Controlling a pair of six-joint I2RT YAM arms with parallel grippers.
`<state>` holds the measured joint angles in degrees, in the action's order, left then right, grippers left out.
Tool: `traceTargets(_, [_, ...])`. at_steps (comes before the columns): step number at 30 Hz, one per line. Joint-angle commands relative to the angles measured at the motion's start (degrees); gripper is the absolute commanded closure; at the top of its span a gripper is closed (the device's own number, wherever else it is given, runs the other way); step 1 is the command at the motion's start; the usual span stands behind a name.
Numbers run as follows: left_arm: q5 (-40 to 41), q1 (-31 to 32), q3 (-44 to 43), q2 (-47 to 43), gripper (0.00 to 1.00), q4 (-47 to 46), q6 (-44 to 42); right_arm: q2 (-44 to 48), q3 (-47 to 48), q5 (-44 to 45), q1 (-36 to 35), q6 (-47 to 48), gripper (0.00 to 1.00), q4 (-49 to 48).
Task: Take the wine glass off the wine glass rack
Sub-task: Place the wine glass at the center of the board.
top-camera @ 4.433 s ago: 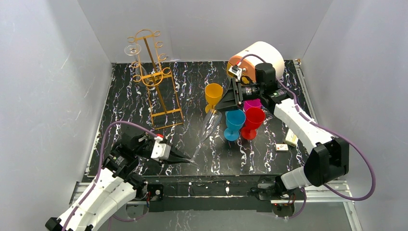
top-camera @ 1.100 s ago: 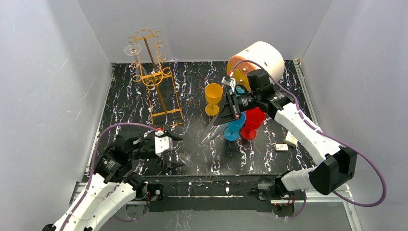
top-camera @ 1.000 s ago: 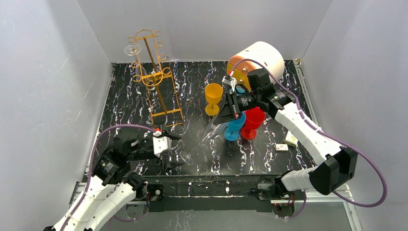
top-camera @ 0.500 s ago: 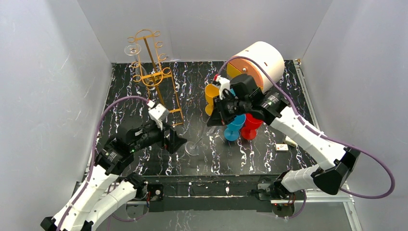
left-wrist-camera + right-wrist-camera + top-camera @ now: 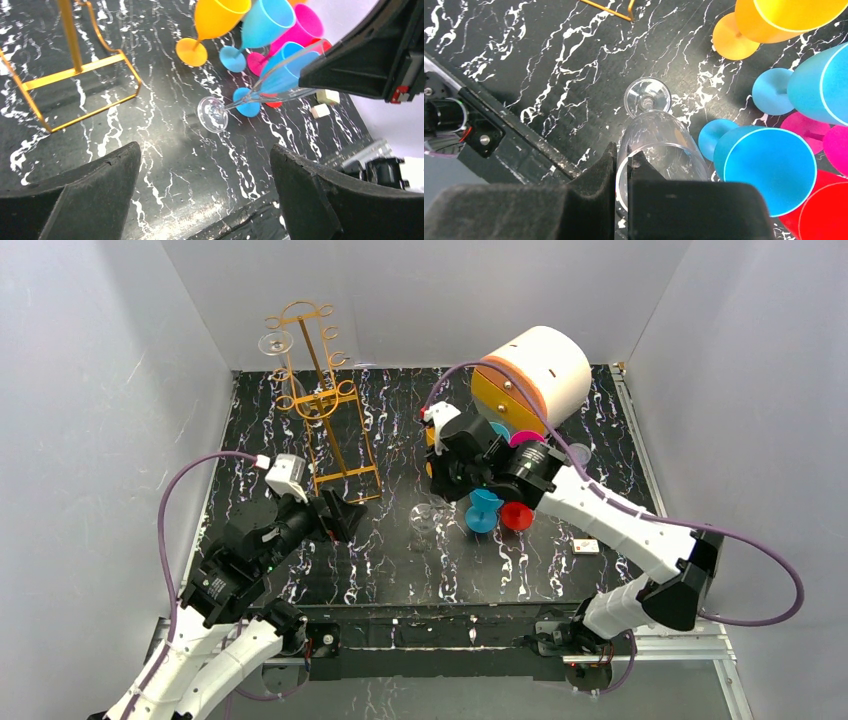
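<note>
My right gripper (image 5: 624,160) is shut on the rim of a clear wine glass (image 5: 659,140), one finger inside the bowl and one outside. The glass (image 5: 422,517) hangs bowl-up at mid-table with its foot (image 5: 212,114) low over the black marbled table; I cannot tell if it touches. My left gripper (image 5: 205,160) stands wide open with nothing in it, left of the glass and near the base of the gold wine glass rack (image 5: 322,400). Another clear glass (image 5: 276,343) hangs from the rack's top left hook.
Orange (image 5: 769,20), blue (image 5: 484,508), red (image 5: 516,516) and pink (image 5: 300,30) goblets crowd close to the right of the held glass. A big white cylinder with an orange face (image 5: 530,370) stands at the back right. A small block (image 5: 586,546) lies at the front right.
The right arm has swung over the glass, bringing it from a slant to nearly upright. The open left gripper has drawn back from the foot toward the rack base.
</note>
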<state>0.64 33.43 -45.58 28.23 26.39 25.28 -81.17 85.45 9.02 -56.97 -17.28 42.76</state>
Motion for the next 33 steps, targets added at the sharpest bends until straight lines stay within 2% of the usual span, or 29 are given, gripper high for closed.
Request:
traceTargets(1, [8.36,-0.24,0.06,0.47,0.02,1.84,3.95,-1.64,0.52,2.70,0.03,1.95,0.99,-5.46])
traceTargets(5, [9.90,-0.21,-0.37,1.34,0.02,3.16,4.07,-5.72,4.13,8.14,0.02,3.14,0.99,-3.40])
traceTargets(9, [12.07,-0.21,0.17,1.12,0.02,3.08,4.12,-9.65,8.16,9.35,0.19,4.86,0.99,-1.08])
traceTargets(14, [13.31,-0.25,0.38,2.06,0.02,3.27,2.90,-14.27,10.59,7.97,2.31,7.29,0.99,1.78])
traceTargets(21, [12.52,-0.21,0.81,1.68,0.02,2.57,1.61,-15.52,9.81,-1.36,8.26,7.91,0.99,-1.21])
traceTargets(28, [13.56,-0.21,1.07,1.67,0.02,3.65,1.71,-19.14,13.24,0.59,8.72,8.53,0.98,2.93])
traceTargets(33, [13.47,-0.21,0.91,1.91,0.02,3.91,1.47,-20.15,14.92,-0.47,8.88,9.18,0.93,5.02])
